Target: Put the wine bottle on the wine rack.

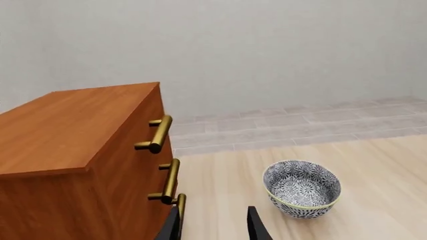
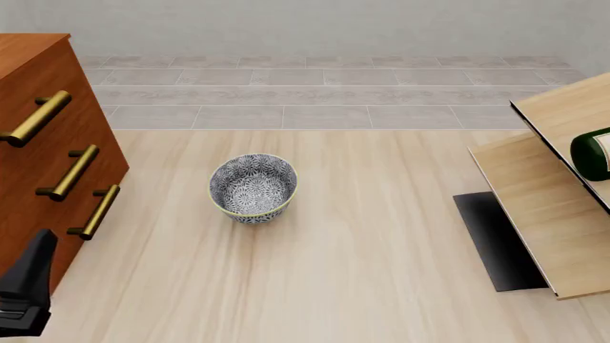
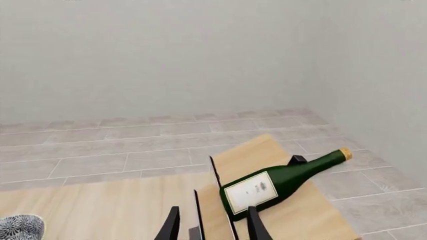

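Looks like you're basically done: the wine bottle (image 3: 275, 183) lies on its side on the wine rack (image 2: 553, 207), cork end aimed up and away from the right gripper (image 3: 212, 225), base toward it. That claw is spread open, holding nothing. The left gripper (image 1: 215, 224) is open and empty too, beside the cabinet (image 1: 73, 165).

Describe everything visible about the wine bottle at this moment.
The wine bottle is dark green glass with a tan cork top and a white label on its body. It lies on its side, tilted, on the pale-wood panels of the wine rack, neck angled up and away from the right wrist camera. Nothing grips it: the right end effector is open, short of it. The front view shows only its base end at the frame's right edge.
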You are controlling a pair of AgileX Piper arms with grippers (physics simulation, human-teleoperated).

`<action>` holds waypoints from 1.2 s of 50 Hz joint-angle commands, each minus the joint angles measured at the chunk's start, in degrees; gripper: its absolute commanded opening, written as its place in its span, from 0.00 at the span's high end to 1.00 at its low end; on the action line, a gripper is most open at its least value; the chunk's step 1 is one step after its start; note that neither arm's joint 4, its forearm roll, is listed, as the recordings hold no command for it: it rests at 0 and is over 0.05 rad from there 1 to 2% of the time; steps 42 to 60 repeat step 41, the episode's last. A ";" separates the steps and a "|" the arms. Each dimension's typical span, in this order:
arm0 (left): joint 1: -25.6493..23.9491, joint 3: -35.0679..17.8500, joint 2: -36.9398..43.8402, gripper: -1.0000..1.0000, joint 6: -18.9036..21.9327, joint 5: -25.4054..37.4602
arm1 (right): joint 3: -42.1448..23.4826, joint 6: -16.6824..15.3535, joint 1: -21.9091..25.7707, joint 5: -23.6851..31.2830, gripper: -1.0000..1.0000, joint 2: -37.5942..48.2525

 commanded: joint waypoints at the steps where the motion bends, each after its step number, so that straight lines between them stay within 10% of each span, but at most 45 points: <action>1: 0.26 -1.26 -0.56 0.00 0.09 1.29 | -0.16 -0.47 0.48 3.05 0.00 -3.34; 60: 1.11 -3.77 -1.06 0.00 0.76 3.51 | -1.49 -1.74 1.55 12.10 0.00 -12.77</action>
